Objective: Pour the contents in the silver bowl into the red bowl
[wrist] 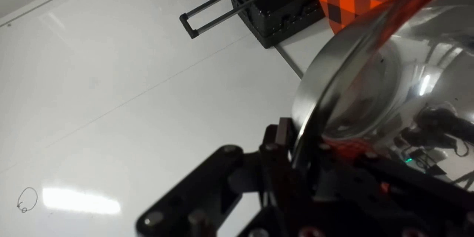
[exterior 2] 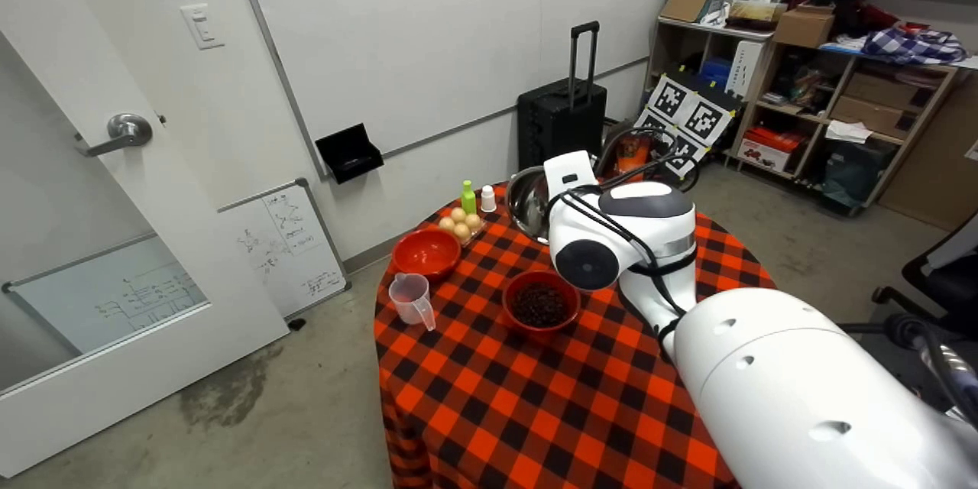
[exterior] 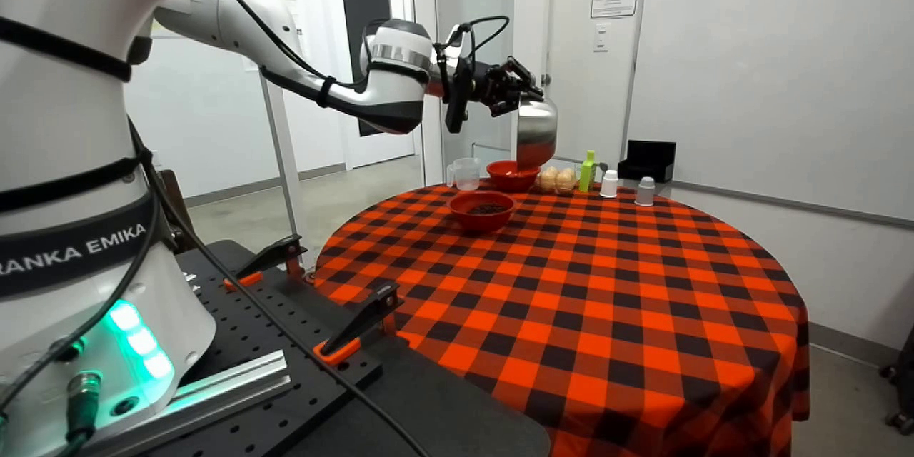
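My gripper [exterior: 527, 96] is shut on the rim of the silver bowl [exterior: 537, 130], high above the table. The bowl is tipped onto its side. In the wrist view the jaws [wrist: 299, 144] pinch its rim, and the inside of the silver bowl [wrist: 414, 66] shows only a few dark specks. In an exterior view the arm partly hides the silver bowl [exterior 2: 527, 202]. A red bowl [exterior: 480, 223] holding dark bean-like bits stands on the tablecloth; it also shows in an exterior view [exterior 2: 539, 333], nearer the robot than the silver bowl. The wrist view does not show it directly.
Another red bowl [exterior 2: 426, 254], which looks empty, stands farther back beside a clear measuring cup [exterior 2: 411, 299]. Eggs [exterior 2: 460, 225], a green bottle [exterior 2: 468, 199] and white cups [exterior: 609, 184] line the table's far edge. A whiteboard wall and a black case [exterior 2: 561, 118] stand beyond.
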`<action>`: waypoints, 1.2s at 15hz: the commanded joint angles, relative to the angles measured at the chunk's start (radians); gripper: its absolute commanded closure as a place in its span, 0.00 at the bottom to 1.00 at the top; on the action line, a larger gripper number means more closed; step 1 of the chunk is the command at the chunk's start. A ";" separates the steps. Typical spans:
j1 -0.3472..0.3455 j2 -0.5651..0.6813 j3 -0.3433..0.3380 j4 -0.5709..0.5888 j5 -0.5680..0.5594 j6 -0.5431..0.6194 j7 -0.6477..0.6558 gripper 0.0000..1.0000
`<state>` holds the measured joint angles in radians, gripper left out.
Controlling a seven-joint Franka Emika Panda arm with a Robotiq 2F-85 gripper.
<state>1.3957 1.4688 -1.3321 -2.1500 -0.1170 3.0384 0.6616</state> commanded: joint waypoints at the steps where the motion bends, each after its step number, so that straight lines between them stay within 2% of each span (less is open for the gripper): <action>1: -0.047 -0.086 0.031 0.032 0.102 -0.045 -0.123 0.99; 9: -0.144 -0.239 0.111 0.094 0.186 -0.134 -0.238 0.99; 18: -0.276 -0.404 0.204 0.167 0.170 -0.246 -0.229 0.99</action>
<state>1.1749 1.1586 -1.1675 -2.0142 0.0467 2.8404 0.4686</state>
